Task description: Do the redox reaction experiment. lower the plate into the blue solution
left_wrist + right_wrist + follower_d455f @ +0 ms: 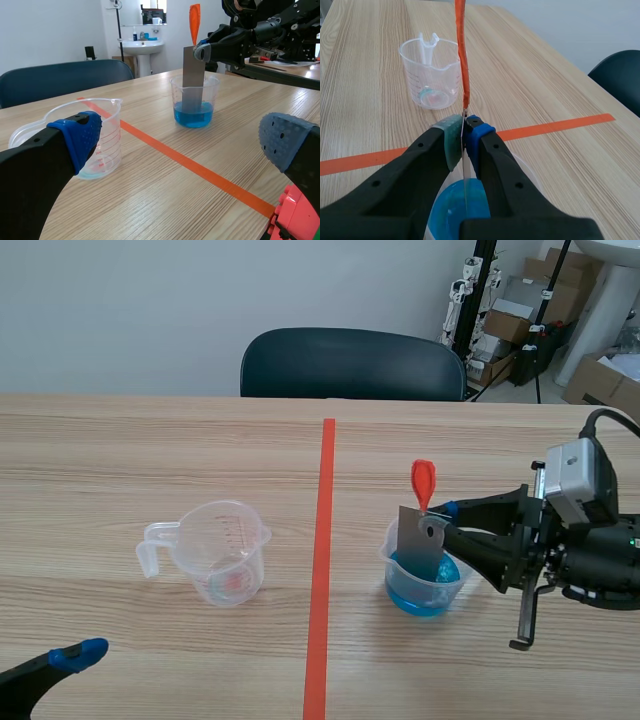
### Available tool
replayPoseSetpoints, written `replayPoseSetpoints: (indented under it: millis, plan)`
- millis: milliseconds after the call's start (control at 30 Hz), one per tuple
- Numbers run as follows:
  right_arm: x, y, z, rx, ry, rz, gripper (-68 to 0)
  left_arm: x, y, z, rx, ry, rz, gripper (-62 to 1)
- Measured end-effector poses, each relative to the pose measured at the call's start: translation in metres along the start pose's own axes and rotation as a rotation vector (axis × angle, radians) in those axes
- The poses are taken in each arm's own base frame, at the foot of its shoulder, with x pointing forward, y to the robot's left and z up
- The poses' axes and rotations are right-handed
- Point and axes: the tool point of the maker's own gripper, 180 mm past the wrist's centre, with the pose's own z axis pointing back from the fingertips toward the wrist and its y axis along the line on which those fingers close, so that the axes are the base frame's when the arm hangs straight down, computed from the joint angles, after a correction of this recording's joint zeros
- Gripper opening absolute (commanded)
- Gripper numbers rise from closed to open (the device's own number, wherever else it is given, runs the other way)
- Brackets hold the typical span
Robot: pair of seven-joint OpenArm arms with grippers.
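The right gripper (464, 132) is closed edge-on over the thin grey metal plate (418, 545), pinching its upper part just under the orange-red tab (423, 483). The plate looks light, stiff and smooth, so it would likely slide or swing in a loose pinch; this high hold suits it. It hangs upright, long axis vertical and tab above the pads. Its lower end sits under the gripper in the beaker (392, 558), dipping into the blue solution (193, 116).

Dark chair (350, 362) behind table (120, 450); clear measuring jug (225, 552) upright on it.
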Motion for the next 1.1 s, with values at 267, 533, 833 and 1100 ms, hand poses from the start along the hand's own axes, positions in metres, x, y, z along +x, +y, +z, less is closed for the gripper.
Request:
replayPoseSetpoints:
  millis: [267, 533, 833, 1100]
  plan:
    - [-0.0003, 0.0, 0.0, 0.0, 0.002, 0.0, -66.9, 0.0, 0.0, 0.0, 0.0, 0.0, 0.0, 1.4]
    - [-0.001, -0.0033, 0.0008, -0.011, 0.01, 0.001, -66.9, 0.0, 0.0, 0.0, 0.0, 0.0, 0.0, 1.4]
    - [-0.0009, -0.0033, 0.0008, -0.011, 0.01, 0.001, -66.9, 0.0, 0.0, 0.0, 0.0, 0.0, 0.0, 1.4]
    - [-0.0003, -0.0031, 0.0007, -0.01, 0.006, 0.001, -66.9, 0.0, 0.0, 0.0, 0.0, 0.0, 0.0, 1.4]
